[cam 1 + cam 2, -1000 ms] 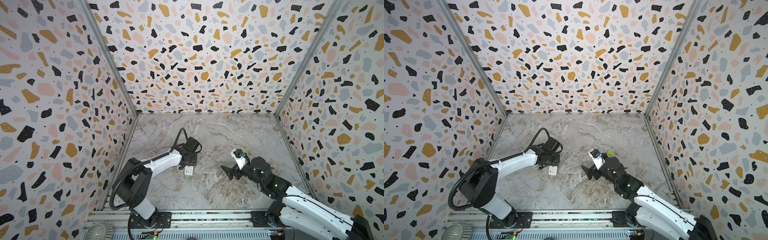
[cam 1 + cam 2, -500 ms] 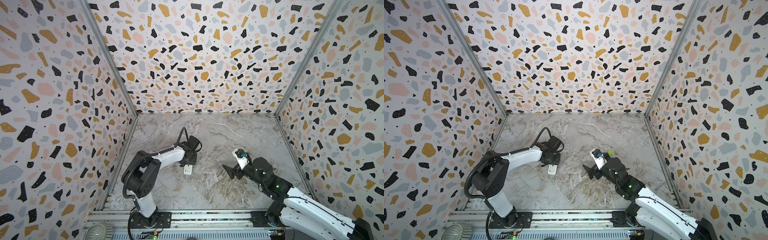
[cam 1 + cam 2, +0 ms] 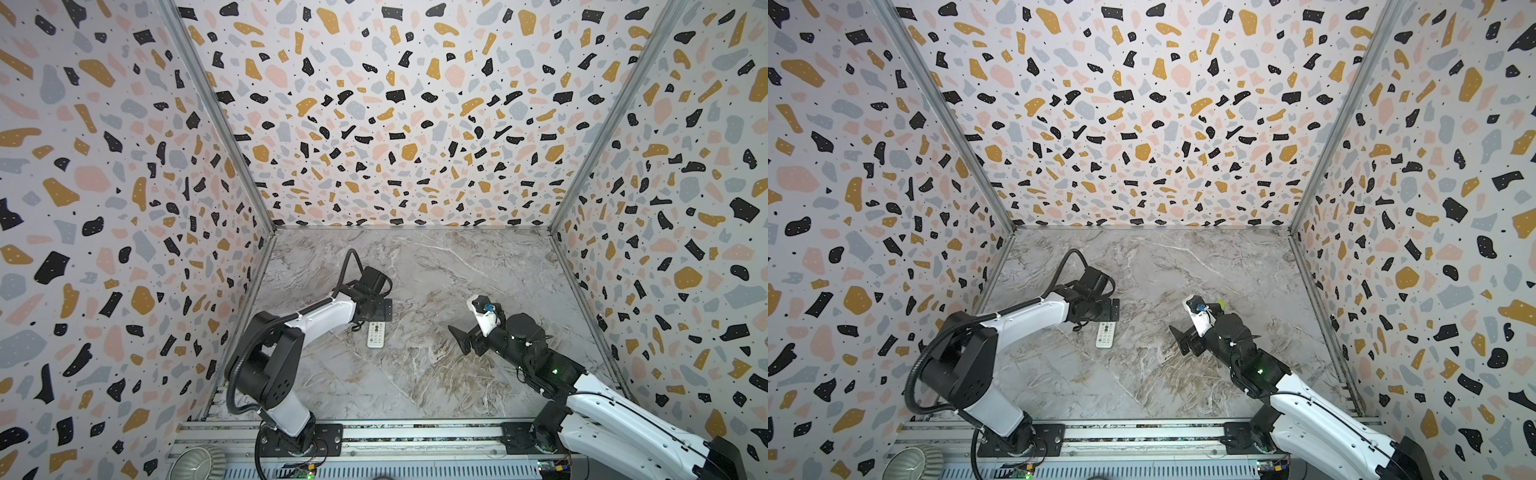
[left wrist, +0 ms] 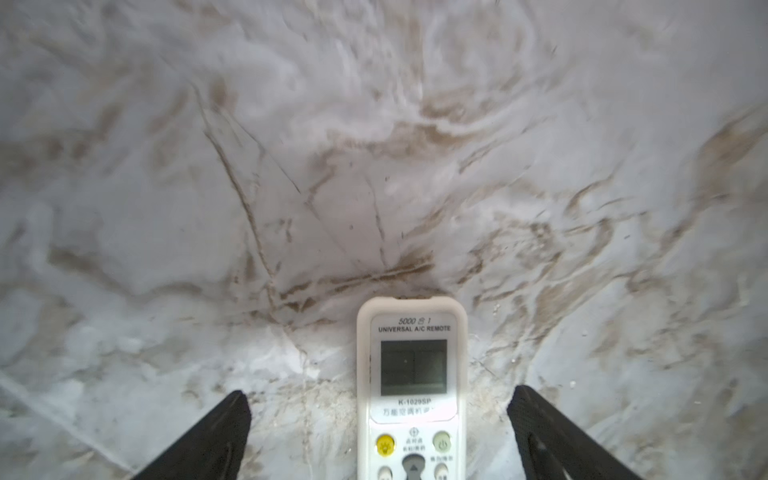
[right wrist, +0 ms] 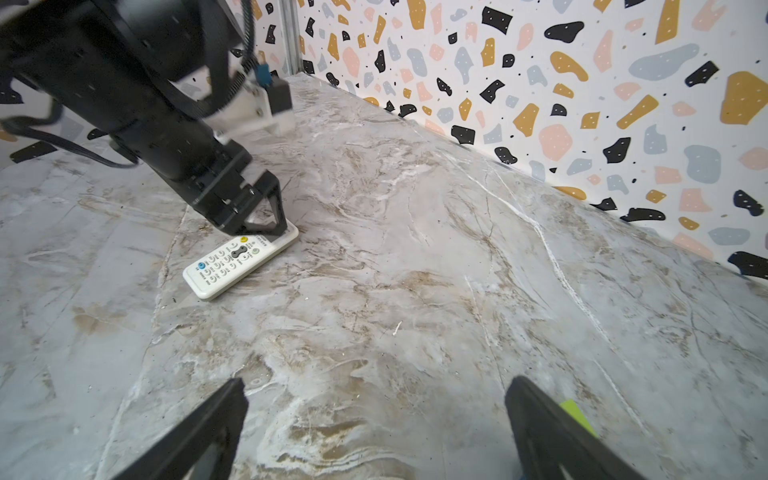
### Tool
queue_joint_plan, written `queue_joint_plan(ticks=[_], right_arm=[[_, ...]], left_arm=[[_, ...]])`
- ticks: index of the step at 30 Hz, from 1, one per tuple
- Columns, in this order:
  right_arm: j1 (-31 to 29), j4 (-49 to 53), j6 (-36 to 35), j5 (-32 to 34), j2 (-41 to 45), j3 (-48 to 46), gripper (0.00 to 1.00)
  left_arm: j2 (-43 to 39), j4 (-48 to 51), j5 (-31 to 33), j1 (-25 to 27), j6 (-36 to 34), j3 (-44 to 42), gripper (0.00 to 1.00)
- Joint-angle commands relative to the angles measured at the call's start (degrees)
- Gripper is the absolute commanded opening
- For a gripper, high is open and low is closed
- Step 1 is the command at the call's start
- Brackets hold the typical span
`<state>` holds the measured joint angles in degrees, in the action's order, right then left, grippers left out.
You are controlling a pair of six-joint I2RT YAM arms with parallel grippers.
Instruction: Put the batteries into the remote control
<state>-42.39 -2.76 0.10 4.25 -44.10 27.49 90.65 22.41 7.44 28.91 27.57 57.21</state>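
Leftmost, the left arm [image 3: 311,316] reached from the rail [image 3: 415,432] at the near edge out over the marble table [image 3: 415,382]. The left gripper [image 3: 376,311] pointed down over the far end of the remote control [image 3: 375,336]. In both top views the remote control lay flat on the table, left of the middle, buttons up, its length running near to far. Seen from the left wrist, the left gripper [image 4: 378,397] was spread wide. Its black fingers [image 4: 224,428] stood one on each side of the remote control [image 4: 411,395], both clear of the white edges and holding nothing. The grey display [image 4: 413,368] was blank, with a yellow button [image 4: 385,444] just below it. From the right wrist, one finger of the left gripper [image 5: 266,216] hid the display end of the remote control [image 5: 232,270], and whether it touched the casing could not be told. Farther right, well apart from the remote control, the right gripper [image 3: 469,343] hovered well above bare marble and pointed left. Its jaws were also fully apart, with only tabletop between them in the right wrist view [image 5: 378,386]. A small green piece [image 5: 575,415] showed just beside one finger.
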Motion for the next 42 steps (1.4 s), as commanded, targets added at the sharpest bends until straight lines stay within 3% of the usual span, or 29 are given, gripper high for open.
queue_joint_plan(ticks=[1, 8, 14, 18, 21, 26, 38, 42], right_arm=[[1.0, 0.6, 0.5, 4.0, 1.3, 1.9, 0.99], [10.2, -3.0, 2.4, 9.0, 5.7, -3.4, 0.99], [20.3, -12.5, 6.2, 12.7, 10.3, -12.0, 0.99], [24.9, -18.4, 8.7, 16.7, 9.8, -16.9, 0.99], [26.7, -21.5, 7.2, 17.4, 7.7, -18.4, 0.99], [27.0, -29.1, 1.9, 17.2, 3.9, -21.4, 0.99], [27.3, -38.6, -0.6, 17.0, -4.2, -23.8, 0.99], [27.5, -41.9, -1.3, 16.3, -7.7, -23.6, 0.99]], left_arm=[[-8.1, -5.6, 4.6, -0.7, -1.0, -3.0, 0.99], [-24.5, -21.3, 28.3, -0.8, 0.6, -18.6, 0.99], [-27.5, -20.3, 51.5, -0.8, 1.5, -21.3, 1.0], [-29.6, -26.7, 60.0, -1.0, 1.6, -27.7, 0.99], [-30.8, -41.5, 59.7, -1.0, -5.7, -34.8, 1.0], [-30.2, -52.7, 61.0, -1.8, -16.0, -38.4, 0.99], [-25.6, -69.4, 56.8, -5.8, -18.6, -45.7, 1.0], [-25.3, -79.3, 54.2, -6.6, -22.5, -50.0, 0.99]])
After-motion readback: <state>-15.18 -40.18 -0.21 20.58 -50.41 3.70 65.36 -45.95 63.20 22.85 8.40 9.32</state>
